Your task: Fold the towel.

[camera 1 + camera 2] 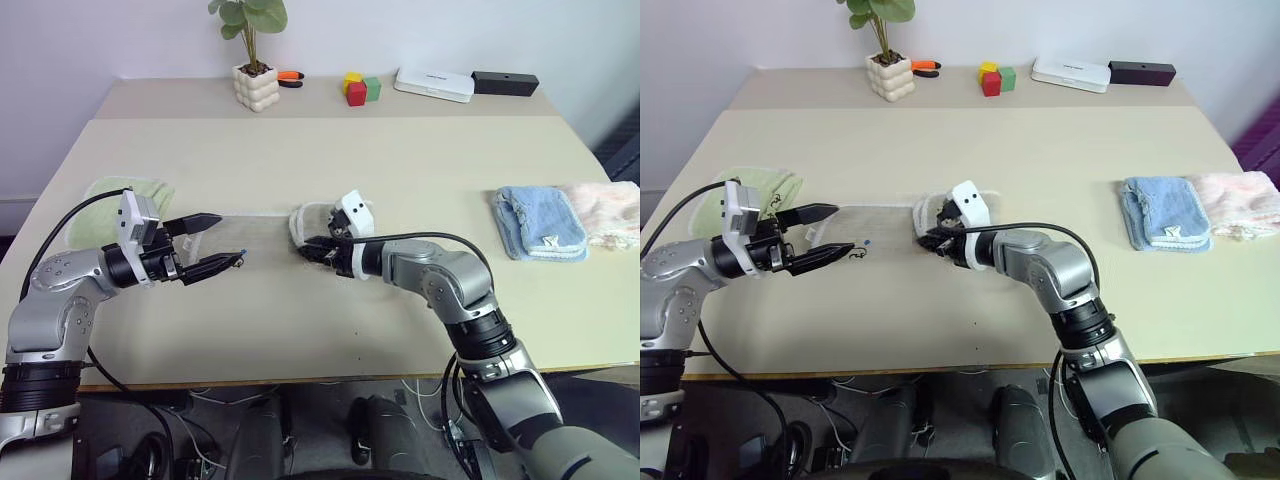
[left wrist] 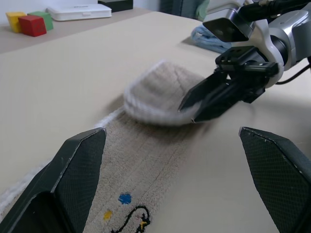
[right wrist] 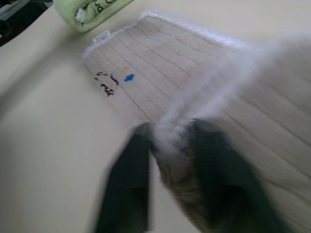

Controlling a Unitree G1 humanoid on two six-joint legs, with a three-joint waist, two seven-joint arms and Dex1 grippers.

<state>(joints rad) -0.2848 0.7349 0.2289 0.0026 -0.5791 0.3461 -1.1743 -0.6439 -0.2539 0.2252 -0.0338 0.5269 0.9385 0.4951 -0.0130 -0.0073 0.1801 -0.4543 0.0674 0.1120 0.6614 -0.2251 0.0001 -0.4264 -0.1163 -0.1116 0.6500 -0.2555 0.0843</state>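
The beige towel (image 1: 262, 228) lies flat across the middle of the table, a white cord along its edge and small stitched marks (image 2: 125, 198) near its left end. Its right end is turned up and over into a rounded fold (image 2: 160, 97). My right gripper (image 1: 310, 247) is at that fold. Its fingers (image 3: 129, 179) stand apart with the white corded edge (image 3: 170, 133) lying between them. My left gripper (image 1: 230, 238) hovers open just over the towel's left end, holding nothing. It points along the towel toward the right gripper (image 2: 189, 114).
A light green folded towel (image 1: 125, 195) lies just left of the beige one. A blue folded towel (image 1: 540, 222) and a pink cloth (image 1: 608, 212) lie at the right. At the back stand a potted plant (image 1: 255, 85), coloured blocks (image 1: 357, 90), a white box (image 1: 433, 84) and a black box (image 1: 505, 82).
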